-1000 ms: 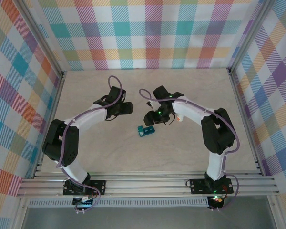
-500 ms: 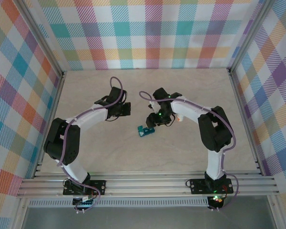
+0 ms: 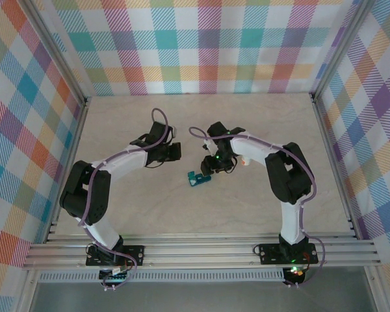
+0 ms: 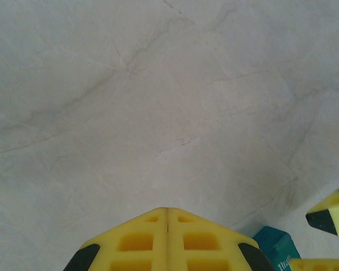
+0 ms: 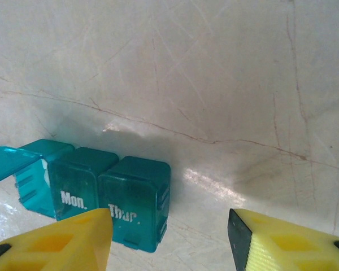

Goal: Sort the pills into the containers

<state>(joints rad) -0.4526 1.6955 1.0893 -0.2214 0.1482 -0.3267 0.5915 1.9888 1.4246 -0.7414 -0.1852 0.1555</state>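
Three joined teal compartments, the containers (image 5: 110, 197), lay near the middle of the bench (image 5: 214, 68). The lids marked "Mon." and "Thur." were shut and the end lid (image 5: 5, 161) stood raised. Over the last second the right gripper (image 5: 168, 231) had moved in just above the strip, its jaws narrowing to roughly half open with nothing between them. The left gripper (image 4: 168, 226), nearby, had closed its jaws fully on nothing visible. The open compartment appeared ready for filling.
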